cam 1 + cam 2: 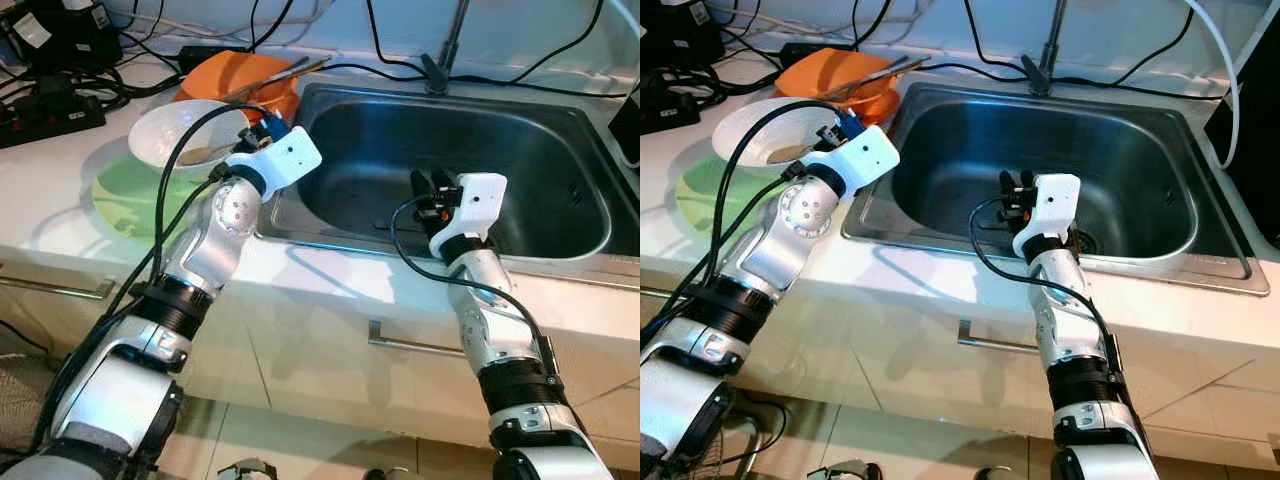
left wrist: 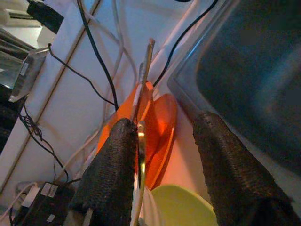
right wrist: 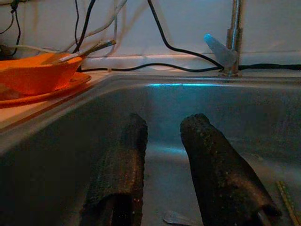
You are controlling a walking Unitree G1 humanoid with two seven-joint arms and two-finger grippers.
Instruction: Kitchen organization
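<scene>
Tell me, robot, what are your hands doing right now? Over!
Left gripper open beside white bowl, near orange bowl. Right gripper open, over sink. Cables behind sink.

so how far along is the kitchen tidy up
Early. Nothing looks moved yet: the white bowl, green plate and orange dishes with utensils sit on the counter. The left gripper, jaws open, reaches toward them; the right gripper hangs open over the sink.

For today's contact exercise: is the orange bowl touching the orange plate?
Touching. The right wrist view shows the orange bowl sitting directly on the orange plate.
</scene>
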